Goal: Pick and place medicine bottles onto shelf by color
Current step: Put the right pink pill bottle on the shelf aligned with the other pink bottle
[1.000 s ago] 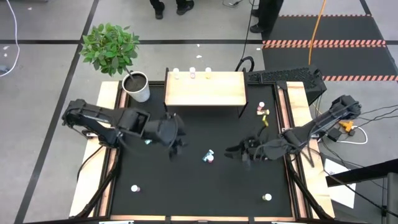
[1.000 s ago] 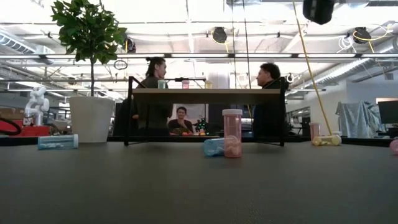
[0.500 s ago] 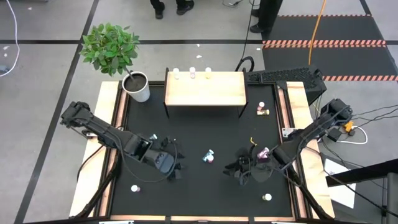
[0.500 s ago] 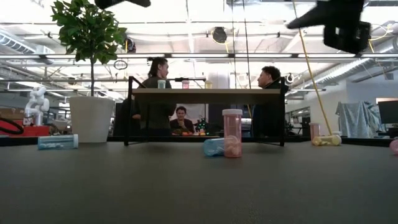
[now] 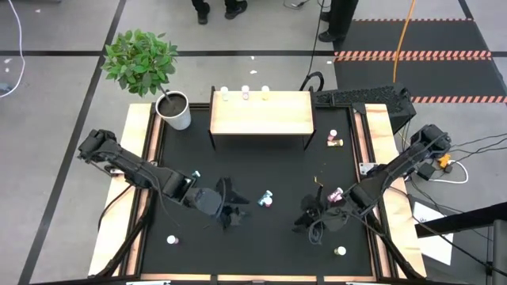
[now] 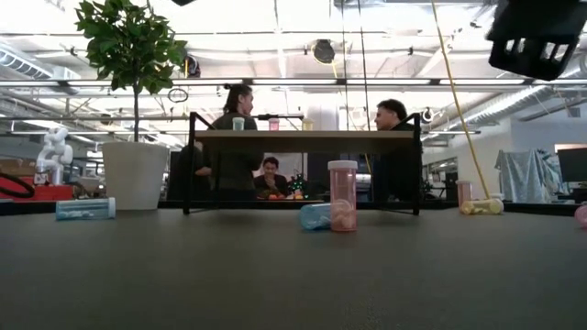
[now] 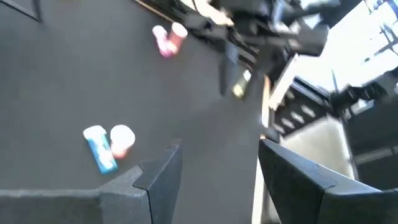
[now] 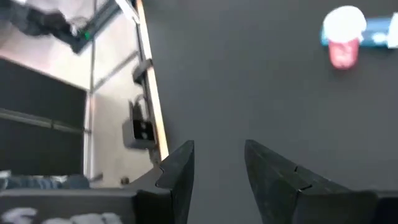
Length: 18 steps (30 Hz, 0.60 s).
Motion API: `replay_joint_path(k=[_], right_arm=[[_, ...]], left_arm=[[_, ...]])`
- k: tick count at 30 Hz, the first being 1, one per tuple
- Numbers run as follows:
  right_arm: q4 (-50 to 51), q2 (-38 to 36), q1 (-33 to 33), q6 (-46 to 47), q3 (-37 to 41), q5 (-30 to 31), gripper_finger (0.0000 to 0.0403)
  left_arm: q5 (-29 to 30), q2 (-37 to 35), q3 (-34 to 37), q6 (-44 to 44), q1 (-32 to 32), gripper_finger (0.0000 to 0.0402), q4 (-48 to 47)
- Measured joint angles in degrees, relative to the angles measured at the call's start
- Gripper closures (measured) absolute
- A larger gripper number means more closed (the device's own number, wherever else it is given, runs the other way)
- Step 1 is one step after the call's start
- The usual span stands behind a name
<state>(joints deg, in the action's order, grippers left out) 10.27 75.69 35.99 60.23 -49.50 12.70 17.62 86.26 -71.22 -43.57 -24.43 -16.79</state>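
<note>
Three bottles [image 5: 244,94] on shelf [image 5: 260,113], at least eight below.

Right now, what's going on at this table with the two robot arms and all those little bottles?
Two robot arms are sorting small medicine bottles onto the wooden shelf. Three bottles already stand along its far edge. Both hands are open and empty: the left hand and the right hand hover on either side of a pink bottle standing against a blue bottle lying mid-table. More bottles sit scattered near the table edges. A potted plant stands beside the shelf.
</note>
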Motion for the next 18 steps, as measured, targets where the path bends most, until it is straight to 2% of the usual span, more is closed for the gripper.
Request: replay_joint_path(k=[7, 13, 18], right_arm=[[12.2, -8.4, -0.1, -6.4, 0.0, -0.4, 0.0266], [18.9, -13.7, -0.3, -17.0, 0.0, 5.3, 0.0266], [26.2, -16.3, -1.1, -21.8, 0.0, 6.7, 0.0266]], left_arm=[[1.1, 1.3, 0.0, 0.6, 5.4, 0.0190, 5.6], [0.9, 5.9, -0.1, 0.2, 7.8, 0.0190, 9.0], [0.6, 10.6, 0.0, -1.7, 9.3, 0.0190, 10.7]])
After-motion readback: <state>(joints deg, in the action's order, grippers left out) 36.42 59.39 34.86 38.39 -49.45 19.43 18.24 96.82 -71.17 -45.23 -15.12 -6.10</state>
